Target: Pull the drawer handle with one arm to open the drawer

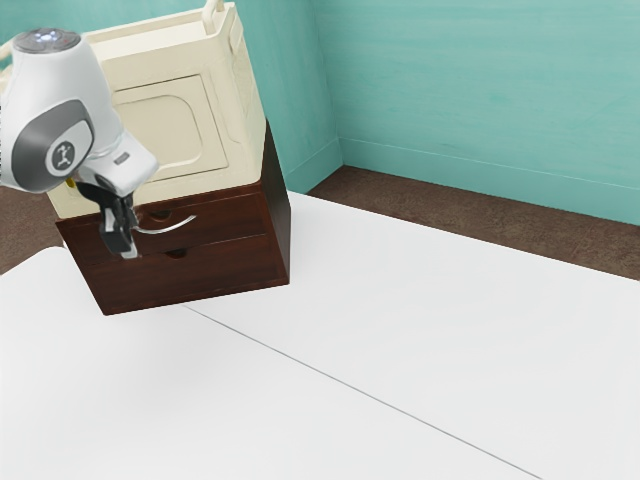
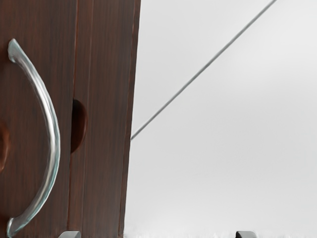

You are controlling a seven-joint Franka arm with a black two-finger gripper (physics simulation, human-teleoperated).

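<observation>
- Far left of the exterior view: chunky white and grey robot arm (image 1: pixel 55 115) with a round black-and-white logo (image 1: pixel 64 156); any lettering is too small to read.
- Just right of that, the black two-finger gripper (image 1: pixel 122 240) is spread wide, its tips well apart at the wrist view's lower edge. It's in front of the drawers' left part.
- Right beside it, the curved silver metal handle (image 1: pixel 178 227) on the top drawer (image 1: pixel 230 226). Can't tell if they touch. Drawer looks closed.
- Same spot, left side: dark brown wooden two-drawer cabinet (image 1: pixel 281 225), with a cream box with a raised front panel (image 1: pixel 243 105) on top, partly behind the arm.
- Centre to lower right: white table (image 1: pixel 400 330), thin grey line across it.
- Upper right: teal wall (image 1: pixel 480 90), brown floor (image 1: pixel 450 215) below.
</observation>
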